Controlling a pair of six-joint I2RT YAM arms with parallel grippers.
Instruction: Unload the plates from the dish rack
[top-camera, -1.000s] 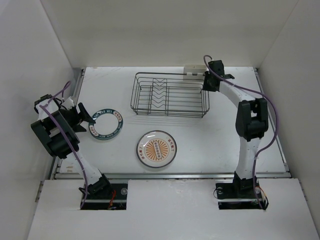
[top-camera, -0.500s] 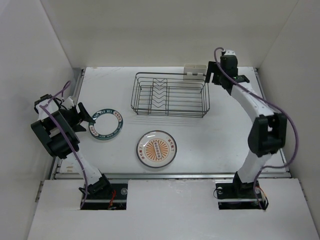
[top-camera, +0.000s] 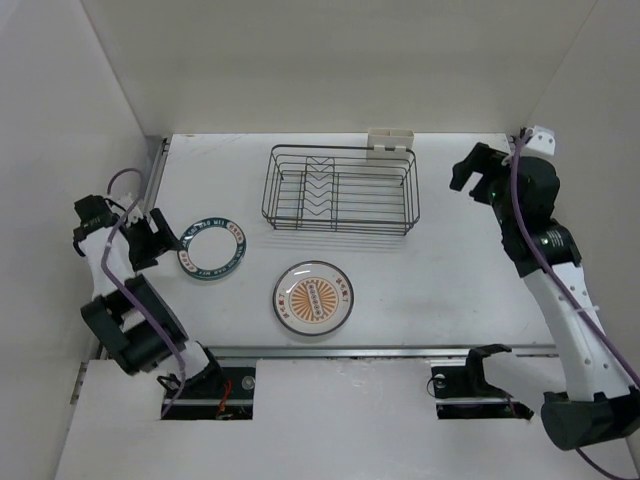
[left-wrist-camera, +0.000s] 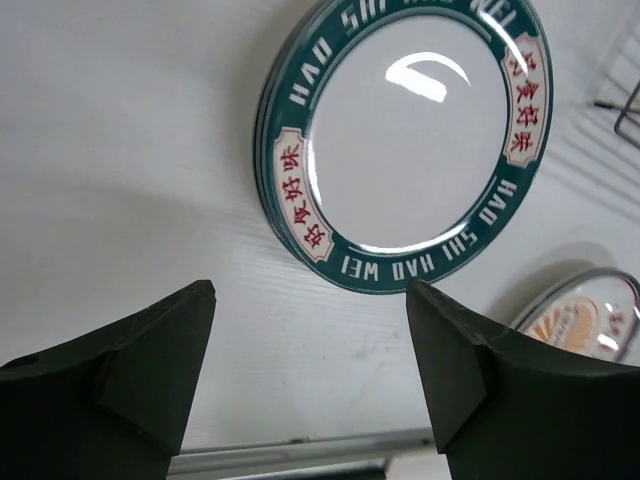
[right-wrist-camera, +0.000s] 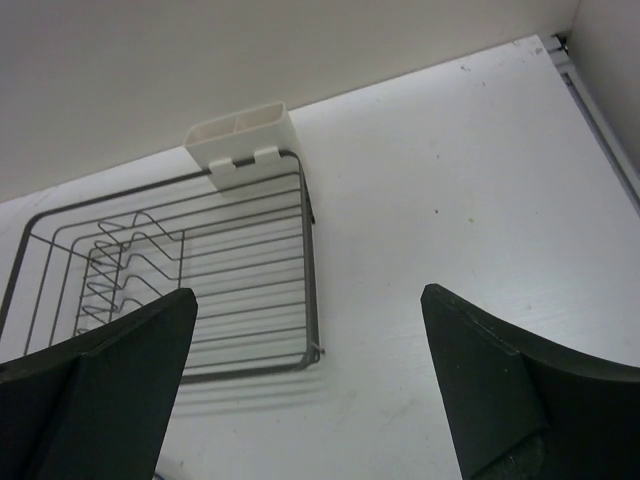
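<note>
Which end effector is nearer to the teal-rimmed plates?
Left. The left end effector is just left of the teal-rimmed plates; the right end effector is beyond the dish rack's right end.

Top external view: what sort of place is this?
Likely a lab test cell, not a kitchen: bare white walls box in the table, the left arm and right arm mount at its near edge, and the props are just a dish rack, teal-rimmed plates and orange-centred plate.

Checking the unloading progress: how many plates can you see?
At least 3: the teal-rimmed plates lie stacked at left, the orange-centred plate in front of the dish rack, which holds none.
</note>
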